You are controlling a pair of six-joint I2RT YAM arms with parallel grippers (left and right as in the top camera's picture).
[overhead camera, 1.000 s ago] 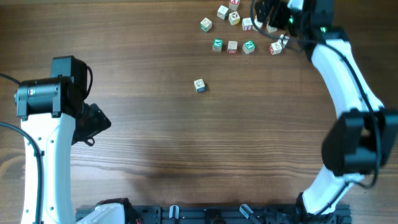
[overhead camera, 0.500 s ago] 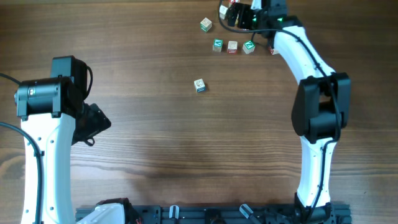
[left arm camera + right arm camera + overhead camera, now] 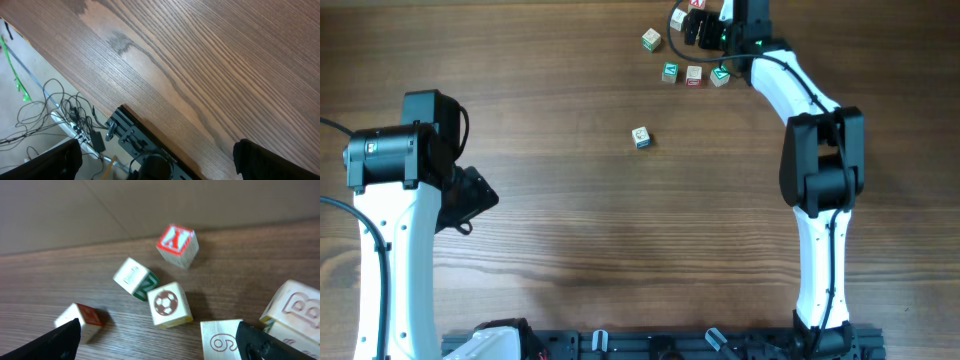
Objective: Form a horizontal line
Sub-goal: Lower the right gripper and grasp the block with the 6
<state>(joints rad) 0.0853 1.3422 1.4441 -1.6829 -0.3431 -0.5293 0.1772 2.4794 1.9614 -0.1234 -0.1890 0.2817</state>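
Note:
The horizontal line [image 3: 694, 75] is a short row of three small whitish cubes near the table's far edge; its right cube lies close under my right arm. My right gripper [image 3: 695, 27] hovers just behind that row, open, over a loose cluster. In the right wrist view my right gripper [image 3: 157, 341] is empty. A football cube [image 3: 170, 305] sits just beyond the gap and a "6" cube [image 3: 222, 341] lies by the right finger. My left gripper [image 3: 472, 197] hangs open at the table's left, and in its wrist view the left gripper [image 3: 155, 165] holds nothing.
A single cube [image 3: 640, 138] stands alone mid-table, another [image 3: 651, 40] left of the cluster. A red Y cube [image 3: 177, 245], a green-lettered cube [image 3: 134, 278], a red-faced cube [image 3: 82, 321] and a B cube [image 3: 295, 311] lie around my right gripper. Cables [image 3: 55, 115] hang past the table's near edge.
My right arm has swung left along the far edge and now sits over the cube cluster. The cubes and my left arm have not moved.

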